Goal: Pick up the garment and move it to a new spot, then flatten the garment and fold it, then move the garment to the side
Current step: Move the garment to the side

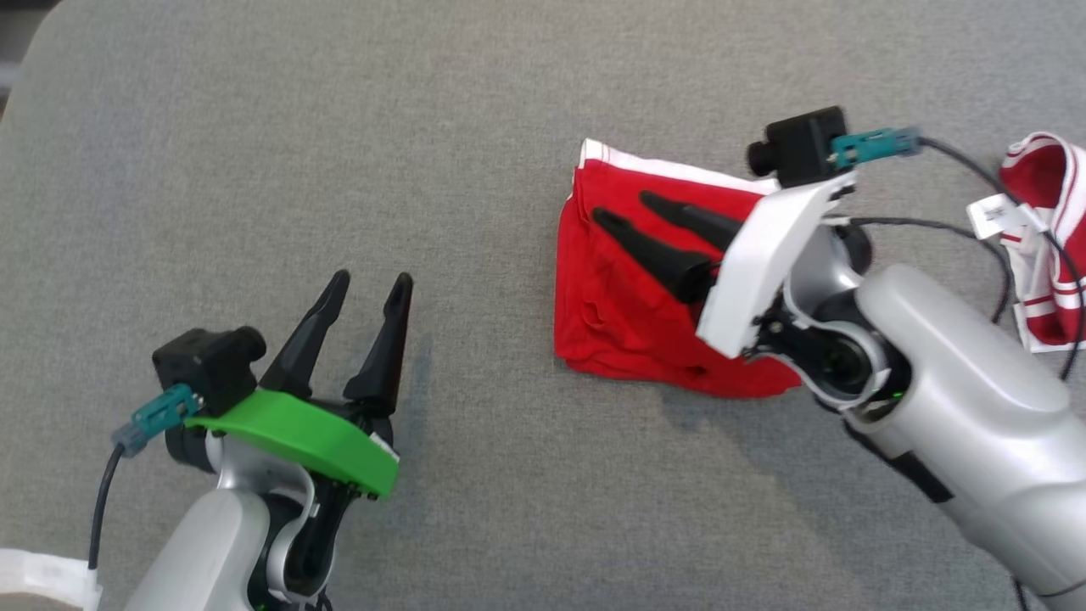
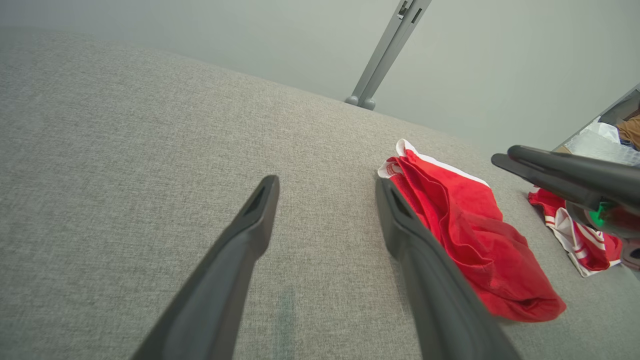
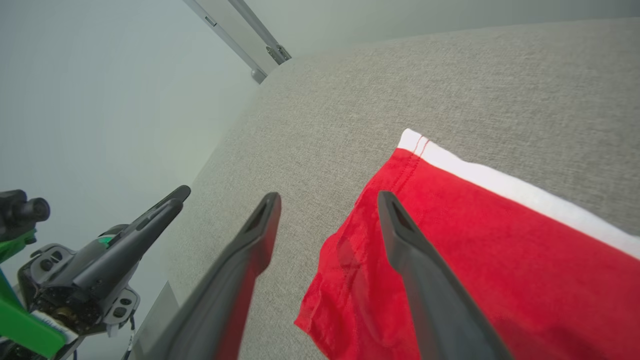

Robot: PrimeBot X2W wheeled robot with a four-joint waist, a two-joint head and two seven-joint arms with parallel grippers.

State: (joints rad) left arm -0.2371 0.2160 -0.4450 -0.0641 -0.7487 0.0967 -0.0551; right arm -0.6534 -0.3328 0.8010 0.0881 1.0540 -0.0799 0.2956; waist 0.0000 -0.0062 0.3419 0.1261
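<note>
The garment [image 1: 628, 314] is red with a white band and lies folded into a rough square on the grey surface, right of centre. My right gripper [image 1: 621, 205] hangs over its upper part, open, with nothing between its fingers. In the right wrist view, the right gripper [image 3: 328, 196] straddles the left edge of the garment [image 3: 500, 250]. My left gripper [image 1: 372, 277] stands open at the lower left, well apart from the cloth. From the left wrist view, the left gripper [image 2: 326, 182] points past the garment [image 2: 465, 225], with the right gripper [image 2: 503, 154] above it.
A second red-and-white striped cloth [image 1: 1048, 238] with a white tag lies at the right edge, under the right arm's cable. The grey padded surface [image 1: 339, 127] stretches bare to the left and front. A grey metal post [image 2: 385, 50] rises beyond its far edge.
</note>
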